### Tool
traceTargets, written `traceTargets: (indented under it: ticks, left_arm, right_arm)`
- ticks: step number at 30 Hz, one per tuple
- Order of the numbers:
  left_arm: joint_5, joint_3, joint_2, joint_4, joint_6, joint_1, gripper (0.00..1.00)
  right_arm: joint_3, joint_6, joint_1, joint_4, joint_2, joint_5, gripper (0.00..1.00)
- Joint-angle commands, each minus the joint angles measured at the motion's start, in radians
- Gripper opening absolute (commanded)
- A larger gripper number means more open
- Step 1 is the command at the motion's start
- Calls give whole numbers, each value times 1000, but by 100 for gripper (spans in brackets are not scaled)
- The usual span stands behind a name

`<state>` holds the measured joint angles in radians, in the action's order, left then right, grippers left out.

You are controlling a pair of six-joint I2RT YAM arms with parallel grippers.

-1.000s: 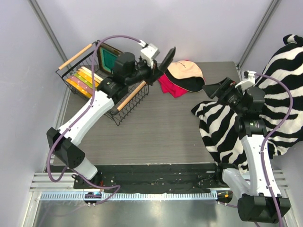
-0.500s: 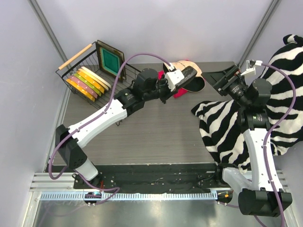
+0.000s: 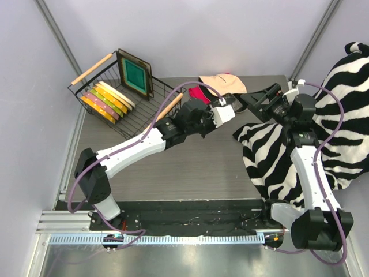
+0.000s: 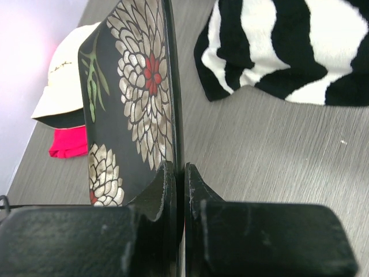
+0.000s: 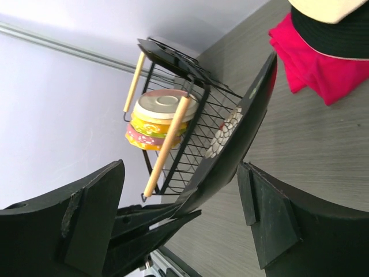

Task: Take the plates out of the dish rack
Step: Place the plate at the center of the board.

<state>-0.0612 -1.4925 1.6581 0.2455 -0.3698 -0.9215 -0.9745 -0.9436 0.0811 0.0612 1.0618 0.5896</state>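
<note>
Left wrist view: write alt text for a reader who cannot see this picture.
The left pincer is shut on the edge of a dark flowered plate, held upright over a grey table. A cream cap and red cloth lie at left, a zebra-striped blanket at upper right.

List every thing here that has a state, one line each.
left gripper: shut on floral plate
right gripper: open, fingers either side of floral plate
floral plate: out of rack, held on edge
round plates: standing in rack
green square plate: standing in rack
cap: lying partly on red cloth
</note>
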Motion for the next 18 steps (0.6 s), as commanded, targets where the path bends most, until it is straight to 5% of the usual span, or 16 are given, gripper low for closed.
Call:
traceTargets:
  ticks: [1, 14, 18]
  left_arm:
    - [52, -25, -26, -224, -99, -23, 0]
    - [129, 32, 9, -268, -188, -65, 0]
    - [110, 69, 5, -288, -219, -66, 0]
  right_arm:
    - [-4, 52, -14, 5, 59, -4, 87]
    - [31, 147, -81, 77, 188, 9, 79]
    - [74, 121, -110, 29, 211, 32, 64]
